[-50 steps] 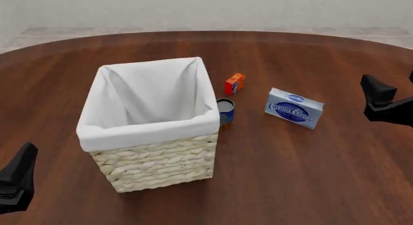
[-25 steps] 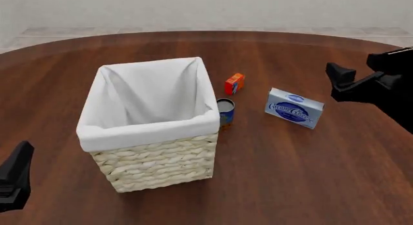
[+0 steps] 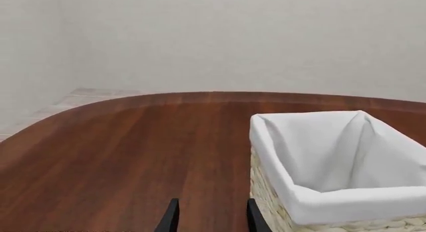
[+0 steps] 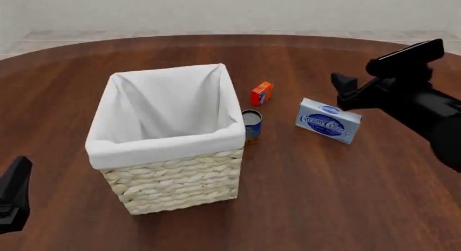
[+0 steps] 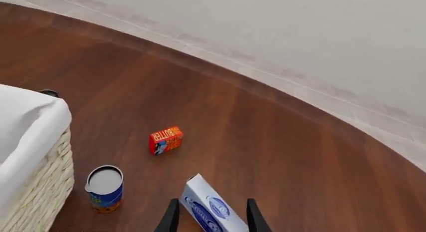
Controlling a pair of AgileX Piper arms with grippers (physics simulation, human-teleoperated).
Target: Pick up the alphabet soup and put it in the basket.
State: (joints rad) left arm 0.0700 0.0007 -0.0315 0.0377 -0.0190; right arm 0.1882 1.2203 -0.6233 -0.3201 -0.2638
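The alphabet soup (image 4: 251, 124) is a small can with a silver top and a blue and orange label. It stands upright right against the right side of the basket (image 4: 165, 149), a tall wicker one with a white liner. In the right wrist view the alphabet soup (image 5: 105, 188) shows beside the basket (image 5: 30, 157). My right gripper (image 4: 346, 90) hangs open in the air, to the right of the can and above the cream cheese box. The right gripper (image 5: 211, 219) holds nothing. My left gripper (image 4: 16, 196) sits low at the near left, open (image 3: 213, 222) and empty, with the basket (image 3: 332, 202) beside it.
A small orange-red box (image 4: 262, 93) stands just behind the can. A flat blue-white cream cheese box (image 4: 329, 120) lies to the can's right, below my right fingers (image 5: 171, 218). The table (image 4: 324, 197) is dark wood with a curved far edge.
My right arm has swung in to the left and farther over the table, now above the cream cheese box. My left gripper has barely moved at the near left. No object has moved.
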